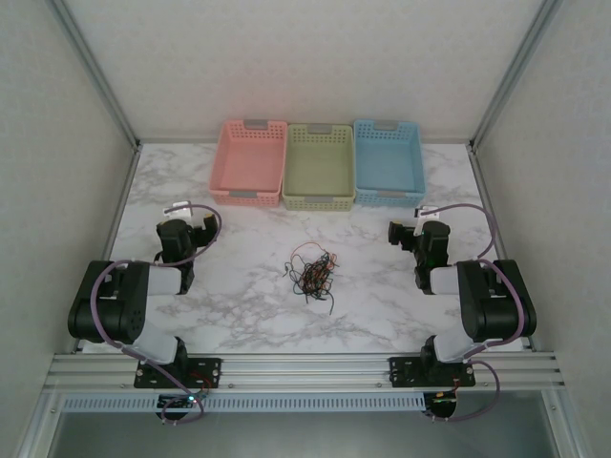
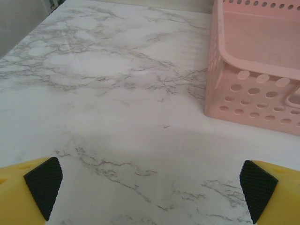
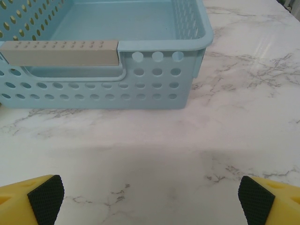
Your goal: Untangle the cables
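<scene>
Cables (image 1: 312,270) bunched on marble table (image 1: 239,305), untouched.

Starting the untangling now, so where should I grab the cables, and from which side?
Probably the loose strand trailing from the cables toward the near edge, taken straight from above. The bundle lies flat on the table, and that strand sticks out clear of the knot.

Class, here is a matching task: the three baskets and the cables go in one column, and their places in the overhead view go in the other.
1. pink basket
2. green basket
3. blue basket
4. cables

A. middle of the row
B. in front of the row
C. right end of the row
D. left end of the row

Pairs: 1-D, 2-A, 3-C, 4-B
</scene>
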Controlling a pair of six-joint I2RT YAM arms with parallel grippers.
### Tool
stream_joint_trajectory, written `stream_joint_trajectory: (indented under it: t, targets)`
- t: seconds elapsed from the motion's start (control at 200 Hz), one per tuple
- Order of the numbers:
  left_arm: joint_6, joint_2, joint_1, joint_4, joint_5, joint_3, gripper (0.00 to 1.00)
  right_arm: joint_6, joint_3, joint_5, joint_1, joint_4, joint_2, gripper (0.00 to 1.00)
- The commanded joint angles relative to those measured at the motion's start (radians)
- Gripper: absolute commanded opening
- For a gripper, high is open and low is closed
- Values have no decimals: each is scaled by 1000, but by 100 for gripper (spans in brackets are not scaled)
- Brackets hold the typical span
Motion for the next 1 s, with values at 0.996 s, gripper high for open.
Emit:
stream_joint_trajectory:
  t: [0.996]
  targets:
    - [-12,-1,18,-15,21,18,100,43,44,89,12,-350,-386,99]
